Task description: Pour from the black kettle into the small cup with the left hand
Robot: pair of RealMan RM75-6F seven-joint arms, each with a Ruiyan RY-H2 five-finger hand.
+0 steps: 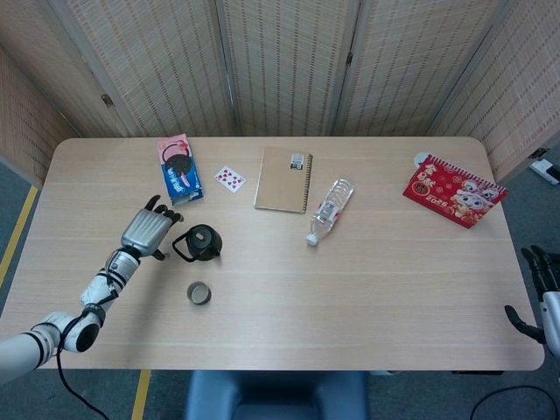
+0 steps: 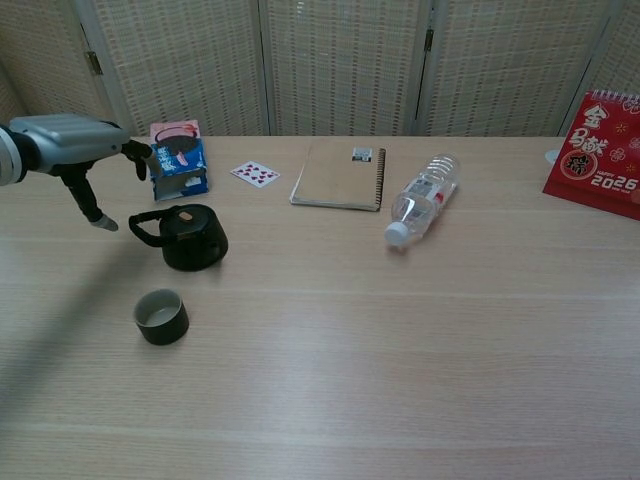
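Note:
The black kettle stands upright on the table, left of centre, its handle pointing left. The small dark cup sits nearer the front edge, a short way from the kettle. My left hand hovers just left of the kettle's handle, fingers spread, holding nothing and apart from the handle. My right hand shows only at the right edge of the head view, off the table, fingers apart and empty.
A cookie packet, a playing card, a brown notebook and a lying water bottle sit behind the kettle. A red calendar stands at the far right. A woven screen backs the table.

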